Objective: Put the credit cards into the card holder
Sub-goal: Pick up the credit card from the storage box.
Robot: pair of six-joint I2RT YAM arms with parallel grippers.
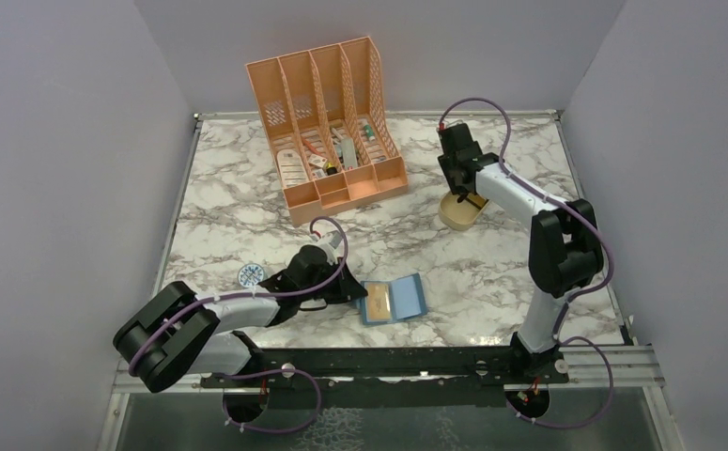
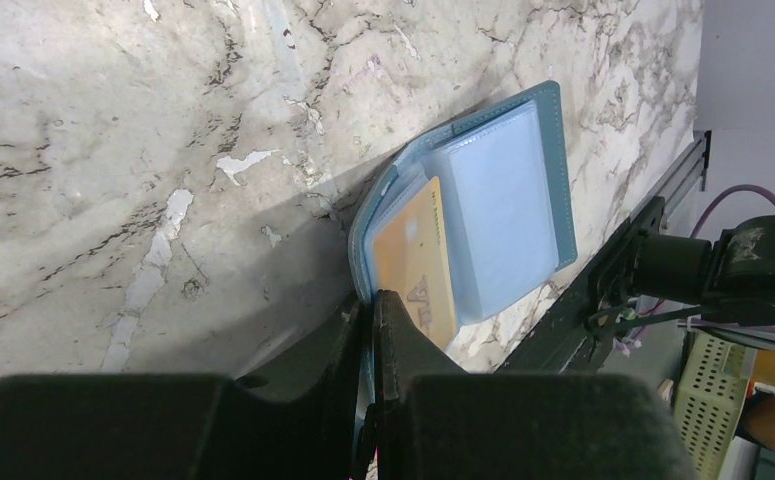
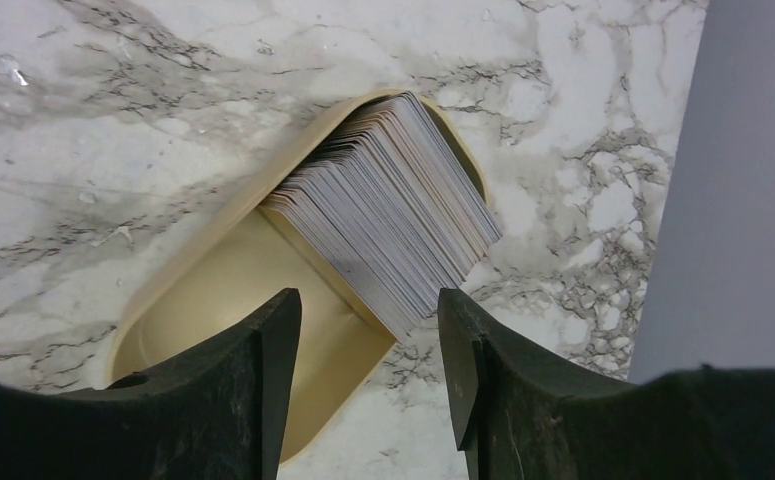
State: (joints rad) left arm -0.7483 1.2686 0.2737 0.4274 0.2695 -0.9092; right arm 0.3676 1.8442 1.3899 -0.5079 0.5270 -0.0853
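Note:
The teal-blue card holder [image 1: 402, 299] [image 2: 503, 190] lies open on the marble near the front edge. A gold credit card [image 1: 376, 302] [image 2: 418, 250] sits in its left half. My left gripper [image 1: 352, 287] [image 2: 376, 300] is shut on the holder's left edge, with the blue cover pinched between the fingertips. A thick stack of credit cards [image 3: 388, 205] leans on edge in a tan oval tray [image 1: 456, 216] [image 3: 213, 290] at the right. My right gripper [image 1: 463, 191] [image 3: 368, 315] hangs open just above it. Its fingers [image 3: 268, 350] straddle the stack's near corner and hold nothing.
A large peach desk organizer [image 1: 327, 132] with small items stands at the back centre. A round blue-white disc [image 1: 250, 274] lies just behind the left arm. A black rail [image 1: 416, 362] runs along the near table edge. Grey walls close in both sides.

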